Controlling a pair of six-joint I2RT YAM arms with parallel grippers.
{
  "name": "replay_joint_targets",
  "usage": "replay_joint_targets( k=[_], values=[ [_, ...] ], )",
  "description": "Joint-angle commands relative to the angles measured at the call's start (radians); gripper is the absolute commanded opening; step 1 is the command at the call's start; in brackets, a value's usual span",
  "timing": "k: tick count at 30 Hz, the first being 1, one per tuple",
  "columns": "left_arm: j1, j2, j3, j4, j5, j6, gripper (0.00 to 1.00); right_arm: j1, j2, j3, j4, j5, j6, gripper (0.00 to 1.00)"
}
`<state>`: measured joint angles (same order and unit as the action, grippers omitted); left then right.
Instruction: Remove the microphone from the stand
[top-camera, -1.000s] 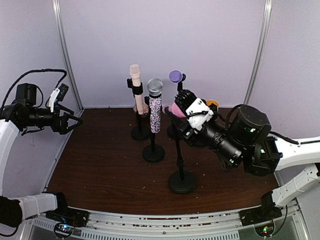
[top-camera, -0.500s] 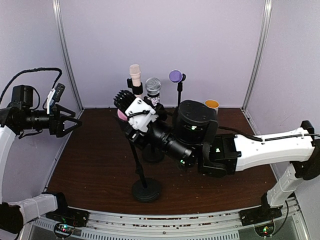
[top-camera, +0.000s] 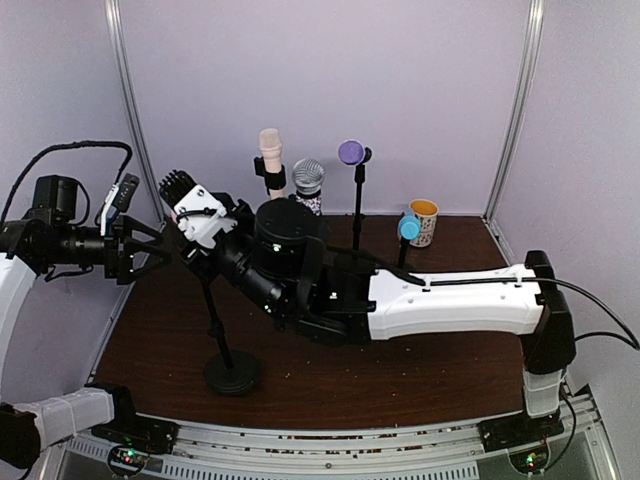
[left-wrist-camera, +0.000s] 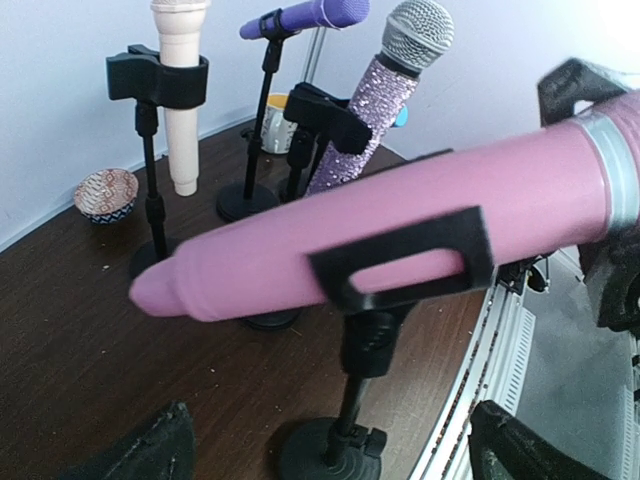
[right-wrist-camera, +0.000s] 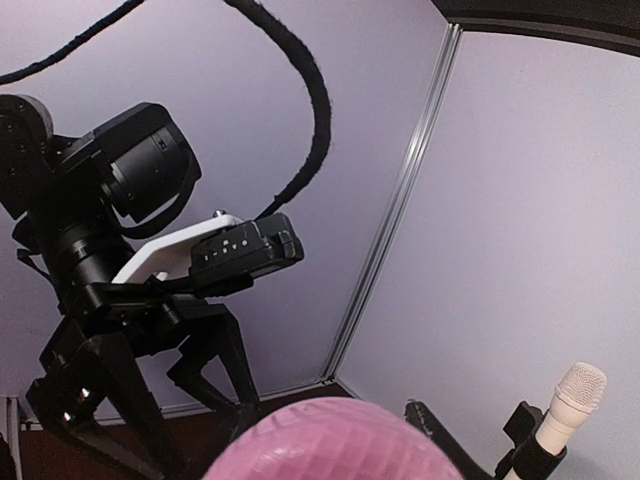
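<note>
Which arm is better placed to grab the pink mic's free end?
Left. The left gripper is open, empty, facing the tail of the pink microphone; the right gripper is shut on its head end.

You see the mic (left-wrist-camera: 400, 235) only in part: its head runs off the left wrist view's right edge, the right gripper (top-camera: 200, 215) hides it from above, and the left fingers (left-wrist-camera: 150, 452) are cropped below.
</note>
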<state>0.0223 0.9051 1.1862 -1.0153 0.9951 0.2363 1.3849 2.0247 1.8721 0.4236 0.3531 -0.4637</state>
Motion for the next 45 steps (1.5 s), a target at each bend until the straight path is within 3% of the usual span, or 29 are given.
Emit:
replay_joint_targets(
  k=[1, 8, 17, 26, 35, 45],
  values=[
    [-0.054, 0.014, -0.046, 0.121, 0.001, -0.051, 0.97, -0.013, 0.029, 0.132, 0.135, 0.002, 0.037, 0.00],
    [-0.066, 0.056, -0.056, 0.218, 0.002, -0.096, 0.88, -0.016, 0.085, 0.189, 0.170, 0.030, 0.060, 0.00],
    [-0.109, 0.043, -0.112, 0.293, -0.013, -0.161, 0.66, -0.015, 0.111, 0.190, 0.224, 0.071, 0.073, 0.00],
    [-0.136, 0.012, -0.182, 0.349, -0.015, -0.236, 0.63, -0.010, 0.117, 0.190, 0.240, 0.067, 0.041, 0.00],
    [-0.143, 0.025, -0.208, 0.482, -0.004, -0.342, 0.53, -0.001, 0.128, 0.190, 0.267, 0.045, 0.034, 0.00],
    [-0.146, 0.031, -0.241, 0.498, 0.068, -0.351, 0.41, -0.001, 0.126, 0.190, 0.291, 0.020, 0.048, 0.00]
  ],
)
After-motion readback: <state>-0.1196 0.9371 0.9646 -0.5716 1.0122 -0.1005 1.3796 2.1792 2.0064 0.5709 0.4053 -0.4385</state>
